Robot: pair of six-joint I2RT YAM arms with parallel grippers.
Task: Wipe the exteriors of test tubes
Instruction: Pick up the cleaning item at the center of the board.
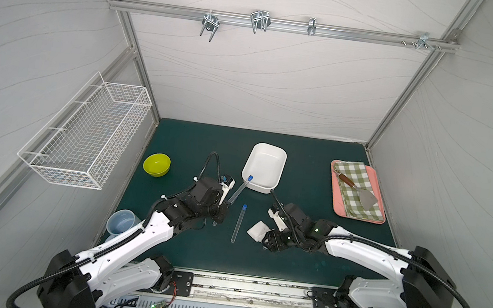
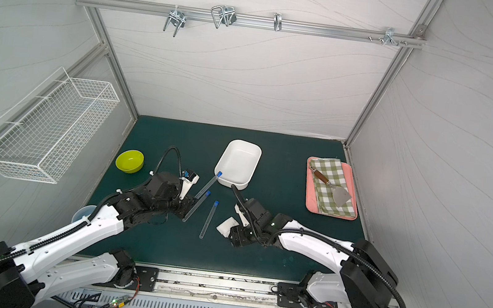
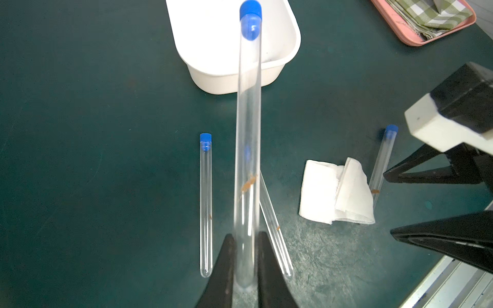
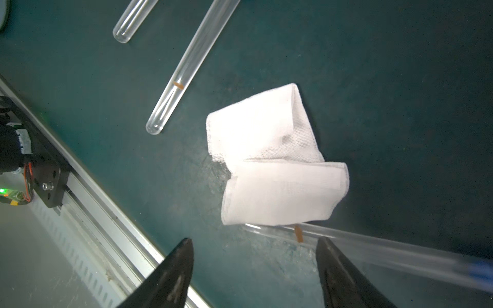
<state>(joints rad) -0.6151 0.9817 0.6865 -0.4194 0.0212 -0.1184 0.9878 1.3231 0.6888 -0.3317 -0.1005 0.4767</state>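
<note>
Green worktop. Left claw: pinching one tube at rounded end, cap end raised. Right claw: spread, empty, just short of cloth. Grip cloth at fold; wipe held tube lengthwise, lightly. Three loose tubes on worktop; avoid the one at cloth edge.

Dark green mat covers tabletop.
Back centre: white tub.
Left side: yellow-green bowl.
Front-left corner: pale blue cup, partly hidden.
Right side: pink tray.
Centre front: three tubes flat on mat. Left test tube and middle test tube near each other, not touching, blue caps toward tub. Right test tube against edge of white gauze cloth.
Cloth loosely folded, just right of middle test tube.
Small brown mark on each lying tube.
</note>
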